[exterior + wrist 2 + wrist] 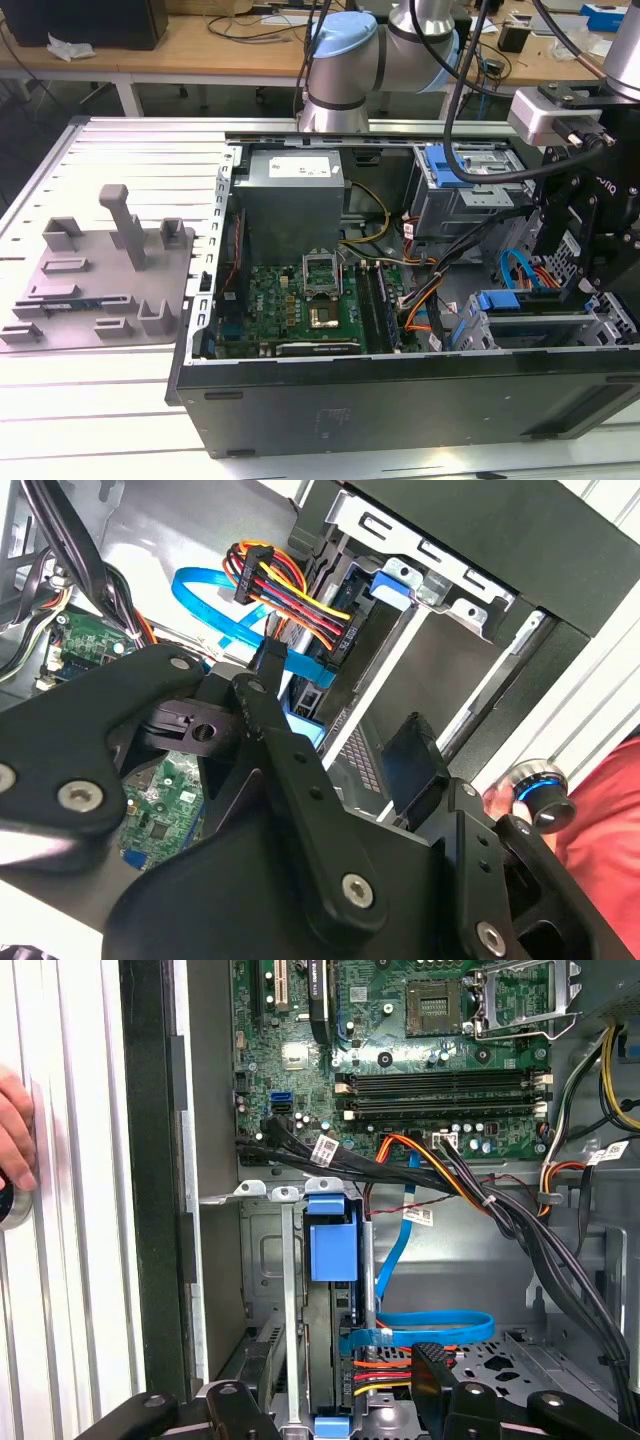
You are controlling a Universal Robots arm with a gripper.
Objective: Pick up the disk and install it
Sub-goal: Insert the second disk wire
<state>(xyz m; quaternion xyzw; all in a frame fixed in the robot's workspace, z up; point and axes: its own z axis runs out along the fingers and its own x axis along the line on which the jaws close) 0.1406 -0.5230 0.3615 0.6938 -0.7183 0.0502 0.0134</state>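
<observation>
Black linkage gripper hangs over the drive-bay corner of the open black computer case; its jaws are spread wide. The blue-framed silver disk sits edgewise in the grey metal bay, apparently seated, blue ribbed latch uppermost. Blue and orange cables crowd the bay edge, leaving little room

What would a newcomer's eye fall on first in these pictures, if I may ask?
Probably the open computer case lying on the table, its green motherboard exposed. Next, the black gripper reaching into the drive bays at the exterior view's right, where the blue-framed disk sits upright in a bay. A grey holder tray lies at the exterior view's left.
</observation>
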